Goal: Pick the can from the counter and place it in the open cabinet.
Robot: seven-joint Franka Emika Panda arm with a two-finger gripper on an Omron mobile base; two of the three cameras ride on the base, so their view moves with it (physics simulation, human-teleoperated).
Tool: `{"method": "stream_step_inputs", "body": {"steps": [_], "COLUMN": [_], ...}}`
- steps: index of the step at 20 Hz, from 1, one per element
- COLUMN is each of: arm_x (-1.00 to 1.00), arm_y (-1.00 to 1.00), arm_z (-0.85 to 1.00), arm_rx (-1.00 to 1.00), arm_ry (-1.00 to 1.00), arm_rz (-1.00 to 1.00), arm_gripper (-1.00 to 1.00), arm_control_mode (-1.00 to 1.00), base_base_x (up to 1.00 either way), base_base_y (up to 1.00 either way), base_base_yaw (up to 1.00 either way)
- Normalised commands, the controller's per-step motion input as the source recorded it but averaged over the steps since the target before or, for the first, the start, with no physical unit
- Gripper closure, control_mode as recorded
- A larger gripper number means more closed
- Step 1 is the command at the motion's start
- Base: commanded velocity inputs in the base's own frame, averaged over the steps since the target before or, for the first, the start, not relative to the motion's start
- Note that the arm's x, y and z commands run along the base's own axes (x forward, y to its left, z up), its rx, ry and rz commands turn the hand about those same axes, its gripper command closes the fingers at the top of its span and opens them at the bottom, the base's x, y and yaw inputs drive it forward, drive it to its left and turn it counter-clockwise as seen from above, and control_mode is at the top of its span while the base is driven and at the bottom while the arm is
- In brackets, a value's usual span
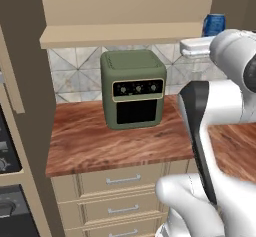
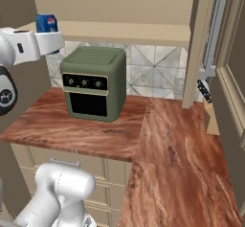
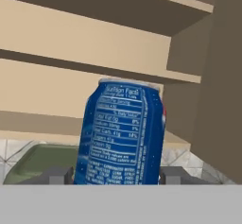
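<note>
My claw is clamped on the can, one finger at each side, and I have it raised level with the cabinet bottom board, well above the counter. The green oven stands on the counter below and to the left. My hand view reads the can's nutrition label; the base views catch just its blue top past the wrist. Tiled backsplash behind
</note>
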Motion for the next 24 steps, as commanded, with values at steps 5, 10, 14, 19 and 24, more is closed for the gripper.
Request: {"method": "stream_step_inputs", "body": {"steps": [5, 10, 14, 19, 24], "arm_x": [0.37, 0.40, 0.59, 0.54, 0.59], "arm_y": [-0.11, -0.01, -0.07, -0.14, -0.12], "arm_z": [0.20, -0.08, -0.32, -0.52, -0.38], "arm_rx": [0.00, -0.01, 0.00, 0.00, 0.00], "arm_ry": [-0.01, 0.00, 0.00, -0.03, 0.00], "arm_rz": [0.00, 0.00, 0.00, 0.01, 0.01], "arm_gripper": [1.00, 1.00, 1.00, 1.00, 1.00], "arm_control_mode": [-1.00, -1.00, -1.00, -1.00, -1.00], "base_base_x": [0.00, 0.00, 0.00, 0.00, 0.00], "base_base_y": [0.00, 0.00, 0.00, 0.00, 0.00], "base_base_yaw": [0.00, 0.00, 0.00, 0.00, 0.00]}}
